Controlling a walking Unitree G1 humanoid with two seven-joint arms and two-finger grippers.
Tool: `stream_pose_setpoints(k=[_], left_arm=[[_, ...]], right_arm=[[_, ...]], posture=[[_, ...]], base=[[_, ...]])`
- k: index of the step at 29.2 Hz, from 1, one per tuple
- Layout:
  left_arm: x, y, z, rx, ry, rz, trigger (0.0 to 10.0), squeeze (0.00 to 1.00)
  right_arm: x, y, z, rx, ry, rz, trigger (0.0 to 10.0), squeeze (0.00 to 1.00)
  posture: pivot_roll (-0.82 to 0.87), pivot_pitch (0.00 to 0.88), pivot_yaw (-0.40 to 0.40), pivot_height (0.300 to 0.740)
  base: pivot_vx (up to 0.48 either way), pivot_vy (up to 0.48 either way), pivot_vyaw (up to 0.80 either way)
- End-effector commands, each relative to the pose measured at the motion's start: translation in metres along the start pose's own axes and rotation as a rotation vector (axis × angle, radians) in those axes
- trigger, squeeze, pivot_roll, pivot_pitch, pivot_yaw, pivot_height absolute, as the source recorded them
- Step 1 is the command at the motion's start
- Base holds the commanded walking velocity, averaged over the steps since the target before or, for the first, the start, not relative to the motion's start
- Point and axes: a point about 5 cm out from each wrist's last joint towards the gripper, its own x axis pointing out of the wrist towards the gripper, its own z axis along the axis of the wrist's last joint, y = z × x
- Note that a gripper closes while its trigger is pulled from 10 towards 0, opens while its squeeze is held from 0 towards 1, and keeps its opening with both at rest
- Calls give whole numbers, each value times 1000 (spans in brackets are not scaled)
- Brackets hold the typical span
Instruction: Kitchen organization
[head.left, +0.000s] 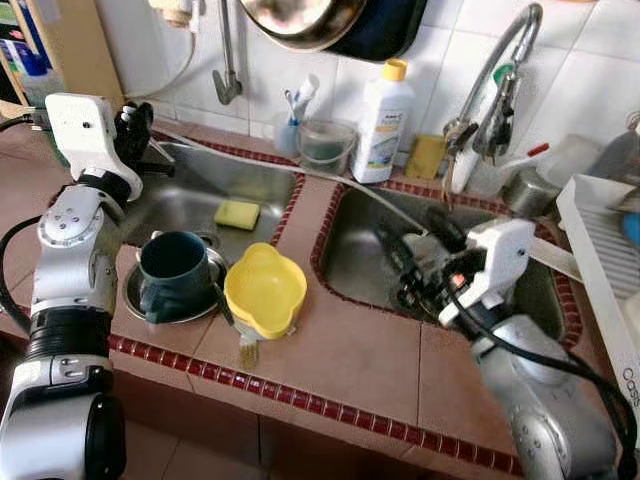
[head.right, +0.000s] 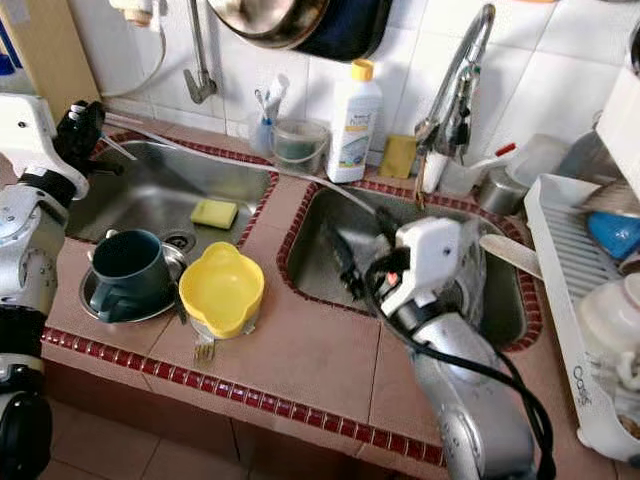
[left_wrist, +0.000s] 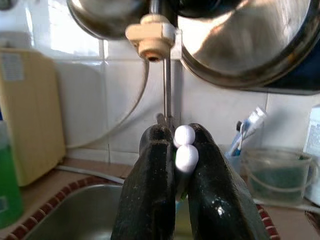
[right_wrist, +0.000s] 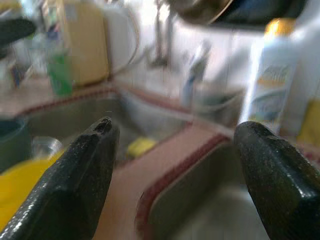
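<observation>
Two white-tipped sticks (left_wrist: 182, 147) are pinched upright in the left gripper (left_wrist: 177, 165) above the left sink's (head.left: 190, 195) far left corner; a loose pinch could drop them into the basin. The right gripper (right_wrist: 175, 135), spread wide and empty, hangs over the right sink (head.left: 355, 255), near the yellow bowl (head.left: 265, 288) and teal mug (head.left: 172, 268), which a careless swing could knock.

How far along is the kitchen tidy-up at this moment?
Early, it seems. Nothing clearly looks put away: the dark mug on its metal saucer, the yellow bowl over a fork and the yellow sponge in the left sink remain out. In hand: the left gripper is shut on two white-tipped sticks. The right gripper hangs open above the right sink.
</observation>
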Motion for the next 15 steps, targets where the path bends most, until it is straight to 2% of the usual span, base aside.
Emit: stream_pose_setpoints(k=[1,10,15], left_arm=[[6,-2,6,35,-15,-23,10000,0],[14,-7,-5,86,36,-61,10000,0],[17,-6,-14,125,115,-53,10000,0]], right_arm=[[-4,8,5,-18,9,51,10000,0],[-16,27,8,5,51,184,10000,0],[-21,35,12,26,59,235,10000,0]], posture=[[-20,106,-65,740],[-37,138,-81,740],[-47,146,-81,740]], base=[[0,0,0],[0,0,0],[0,0,0]])
